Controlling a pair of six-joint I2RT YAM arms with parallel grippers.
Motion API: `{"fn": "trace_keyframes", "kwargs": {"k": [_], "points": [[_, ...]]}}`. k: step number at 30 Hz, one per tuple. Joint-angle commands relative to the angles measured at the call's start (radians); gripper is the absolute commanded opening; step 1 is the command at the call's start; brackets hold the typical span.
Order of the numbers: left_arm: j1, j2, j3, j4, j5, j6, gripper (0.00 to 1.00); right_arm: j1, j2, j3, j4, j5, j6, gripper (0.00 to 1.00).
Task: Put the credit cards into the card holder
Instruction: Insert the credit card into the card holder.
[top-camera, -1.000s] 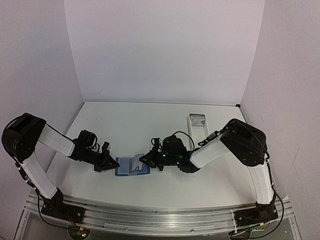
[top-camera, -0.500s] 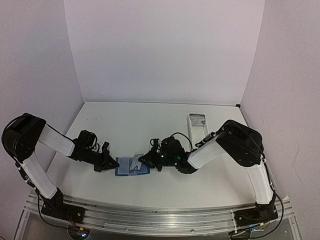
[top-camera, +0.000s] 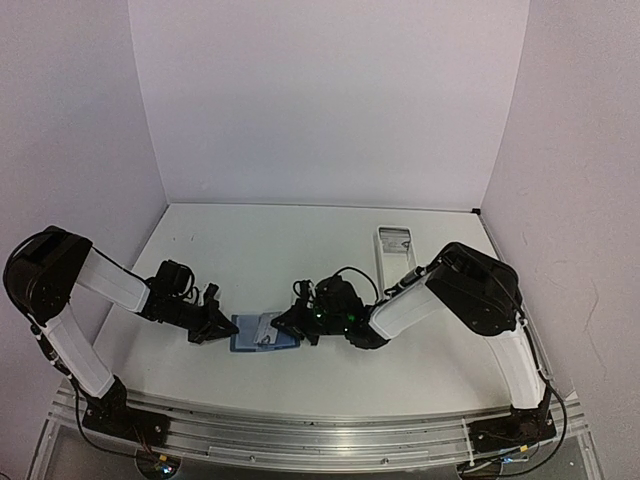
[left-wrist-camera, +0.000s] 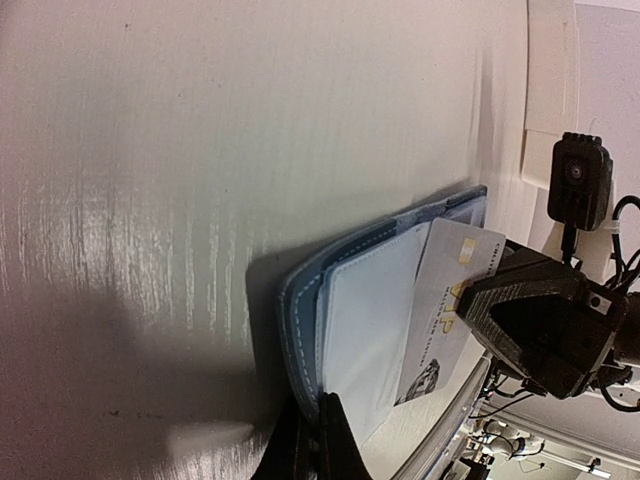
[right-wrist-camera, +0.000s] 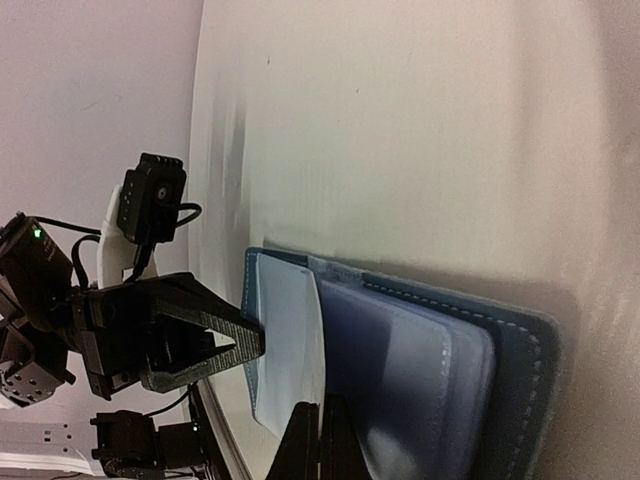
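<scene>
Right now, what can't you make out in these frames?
- Credit card print: left wrist view, blurred; one corner behind the right gripper.
- Card's inserted edge: same view, hidden by the card holder pocket.
- White tray contents: top view, too small.

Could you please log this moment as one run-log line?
left gripper: pinching open small blue folding wallet | right gripper: holding silver credit card, partly in wallet pocket
</scene>
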Motion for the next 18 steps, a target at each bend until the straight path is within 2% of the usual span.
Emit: {"fn": "trace_keyframes", "kwargs": {"k": [1, 7, 14, 18], "points": [[0.0, 0.036, -0.025, -0.087, -0.104, 0.004, 0.0, 0.023, 0.046, 0.042, -0.127, -0.096, -0.057, 0.0], [0.0, 0.033, -0.028, -0.075, -0.099, 0.001, 0.0, 0.026, 0.071, 0.053, -0.174, -0.177, -0.038, 0.0], [0.0, 0.032, -0.026, -0.054, -0.073, 0.025, 0.0, 0.029, 0.135, 0.199, -0.301, -0.174, -0.081, 0.0], [0.0, 0.029, -0.022, -0.044, -0.043, 0.034, 0.0, 0.038, 0.151, 0.238, -0.343, -0.141, -0.061, 0.14]]}}
